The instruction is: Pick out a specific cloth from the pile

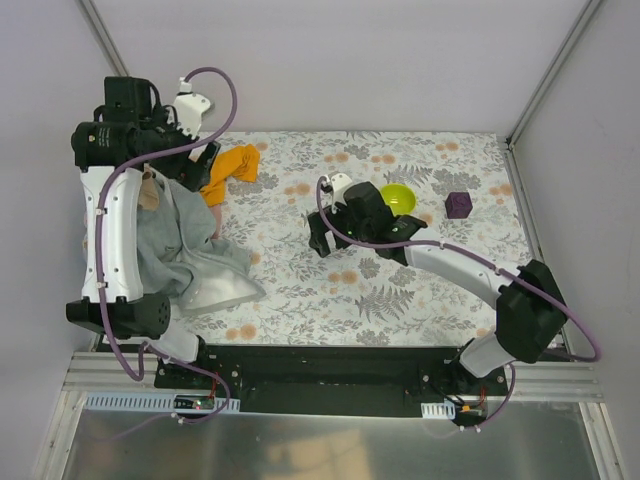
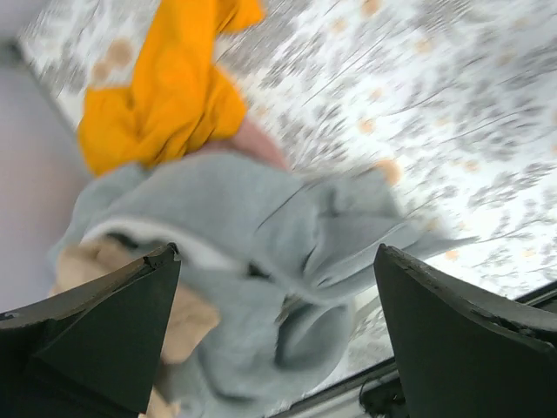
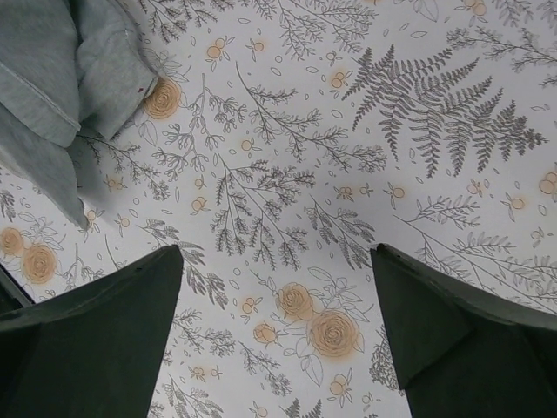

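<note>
The bright orange cloth point(image 1: 232, 171) lies bunched at the back left of the table, at the far end of the pile; it also shows in the left wrist view point(image 2: 170, 87). The pile holds a large light grey cloth point(image 1: 190, 255), a tan-beige one point(image 1: 150, 192) and a bit of pink point(image 2: 257, 139). My left gripper point(image 1: 200, 160) is open and empty above the pile, next to the orange cloth; in its wrist view point(image 2: 277, 261) the grey cloth point(image 2: 261, 261) lies under the jaws. My right gripper point(image 1: 320, 238) is open and empty over bare table point(image 3: 277, 287).
A lime-green bowl point(image 1: 397, 198) and a purple cube point(image 1: 458, 205) sit at the back right. The floral tablecloth point(image 1: 400, 290) covers the table. White walls stand close at the left and back. A corner of the grey cloth shows in the right wrist view point(image 3: 61, 78).
</note>
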`<action>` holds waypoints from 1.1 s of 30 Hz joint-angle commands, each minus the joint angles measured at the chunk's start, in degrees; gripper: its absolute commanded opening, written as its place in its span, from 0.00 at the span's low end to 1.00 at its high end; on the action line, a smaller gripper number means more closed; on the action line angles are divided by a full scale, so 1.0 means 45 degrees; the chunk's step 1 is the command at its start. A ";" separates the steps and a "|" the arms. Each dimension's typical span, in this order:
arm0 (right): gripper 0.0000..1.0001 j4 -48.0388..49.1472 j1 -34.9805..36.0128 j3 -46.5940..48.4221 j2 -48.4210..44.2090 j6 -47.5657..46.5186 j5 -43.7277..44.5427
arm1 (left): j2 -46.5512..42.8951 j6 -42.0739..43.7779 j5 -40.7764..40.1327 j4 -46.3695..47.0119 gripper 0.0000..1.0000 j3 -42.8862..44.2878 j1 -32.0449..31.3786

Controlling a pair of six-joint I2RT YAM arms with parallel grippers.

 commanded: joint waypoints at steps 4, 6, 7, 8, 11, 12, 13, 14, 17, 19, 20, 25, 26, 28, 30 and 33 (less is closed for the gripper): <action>0.99 -0.0200 -0.0752 -0.0569 -0.1547 -0.0634 0.0657 | 0.2606 -0.3145 0.3688 -0.0231 0.99 0.3248 -0.0957; 0.99 -0.0200 -0.1123 -0.0745 -0.1762 -0.0537 0.0676 | 0.3640 -0.3775 0.2035 0.0745 0.99 0.3737 -0.1408; 0.99 -0.0200 -0.1299 -0.0842 -0.1860 -0.0478 0.0696 | 0.4148 -0.3816 0.0903 0.1195 0.98 0.3894 -0.1623; 0.99 -0.0200 -0.1455 -0.0978 -0.2016 -0.0439 0.0735 | 0.4791 -0.3719 -0.0075 0.1586 0.97 0.4069 -0.1877; 0.99 -0.0200 -0.2002 -0.1369 -0.2406 -0.0302 0.0755 | 0.6860 -0.2882 -0.2851 0.2525 0.96 0.4635 -0.2328; 0.99 -0.0181 -0.2178 -0.1506 -0.2543 -0.0263 0.0754 | 0.7525 -0.2627 -0.3554 0.2702 0.97 0.4985 -0.2387; 0.99 -0.0180 -0.2276 -0.1643 -0.2661 -0.0224 0.0735 | 0.8344 -0.2509 -0.3928 0.2761 0.98 0.5472 -0.2368; 0.99 -0.0200 -0.2412 -0.1779 -0.2778 -0.0205 0.0735 | 0.9145 -0.2507 -0.4338 0.2743 0.99 0.6038 -0.2368; 0.99 -0.0395 -0.2667 -0.2034 -0.3052 -0.0185 0.0735 | 1.0984 -0.2449 -0.5530 0.3014 0.99 0.7115 -0.2309; 0.99 -0.0493 -0.2804 -0.2190 -0.3208 -0.0204 0.0715 | 1.1767 -0.2410 -0.6291 0.3657 0.99 0.7216 -0.2251; 0.99 -0.0493 -0.2843 -0.2249 -0.3209 -0.0224 0.0696 | 1.2022 -0.2429 -0.6508 0.3989 0.99 0.7157 -0.2173; 0.99 -0.0746 -0.2980 -0.2172 -0.3072 -0.0282 0.0657 | 1.3252 -0.2449 -0.7017 0.5026 0.99 0.7118 -0.1782; 0.99 -0.0786 -0.2980 -0.2133 -0.3033 -0.0302 0.0676 | 1.3506 -0.2333 -0.7057 0.5124 0.99 0.7118 -0.1704; 0.99 -0.0805 -0.3000 -0.2035 -0.2916 -0.0283 0.0715 | 1.4033 -0.2215 -0.7174 0.5319 0.99 0.7118 -0.1607; 0.99 -0.0844 -0.3039 -0.1937 -0.2838 -0.0283 0.0715 | 1.4386 -0.2195 -0.7271 0.5534 0.99 0.7118 -0.1489; 0.99 -0.0922 -0.3039 -0.1840 -0.2740 -0.0263 0.0677 | 1.4699 -0.2409 -0.7409 0.6392 0.87 0.7040 -0.1333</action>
